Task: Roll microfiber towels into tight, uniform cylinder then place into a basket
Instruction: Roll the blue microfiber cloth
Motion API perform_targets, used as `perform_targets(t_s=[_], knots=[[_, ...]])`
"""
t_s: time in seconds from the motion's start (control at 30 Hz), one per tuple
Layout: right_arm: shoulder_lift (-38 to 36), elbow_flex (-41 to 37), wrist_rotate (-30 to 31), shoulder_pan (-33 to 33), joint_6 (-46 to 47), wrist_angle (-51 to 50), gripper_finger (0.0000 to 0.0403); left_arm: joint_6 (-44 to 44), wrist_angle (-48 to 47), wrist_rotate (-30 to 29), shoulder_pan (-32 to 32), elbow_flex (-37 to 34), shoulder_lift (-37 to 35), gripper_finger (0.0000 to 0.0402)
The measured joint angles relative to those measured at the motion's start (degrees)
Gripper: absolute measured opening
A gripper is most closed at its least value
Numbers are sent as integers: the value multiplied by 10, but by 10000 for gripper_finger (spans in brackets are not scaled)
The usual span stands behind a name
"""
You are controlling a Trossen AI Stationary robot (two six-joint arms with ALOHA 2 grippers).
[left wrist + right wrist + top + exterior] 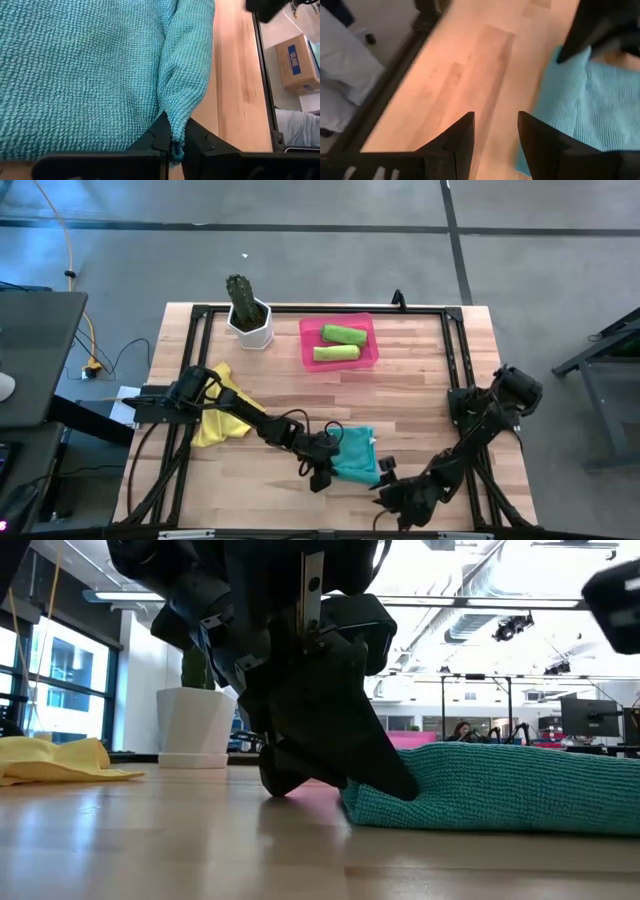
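Bare table (420, 410) lies between the pink basket (308, 348) and the teal towel (355, 455) near the front edge. The left gripper (172, 142) pinches the towel's corner. The right gripper (495, 131), beside the towel, is open and empty.

Teal towel (356, 454) with a knobbly weave at 6 o'clock; yellow towel (219, 413) at 9; two lime green rolls (341, 343) in the bright pink basket (308, 350) at 12; white pot (251, 327), green cactus (240, 295).

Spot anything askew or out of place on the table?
Mostly the yellow towel: crumpled, lying just inside the table frame's rail under the left arm. The teal towel has one pinched corner fold in the left hand.
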Motion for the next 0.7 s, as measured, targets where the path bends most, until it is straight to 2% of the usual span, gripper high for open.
perform_targets(t_s=[0.27, 0.47, 0.7], knots=[[40, 0, 30, -3, 66, -15, 142, 0, 0, 0, 0, 0, 0, 12], [46, 0, 68, -15, 64, -23, 142, 4, 0, 1, 0, 0, 0, 12], [46, 0, 96, -19, 15, -23, 142, 28, 0, 2, -1, -1, 0, 12]])
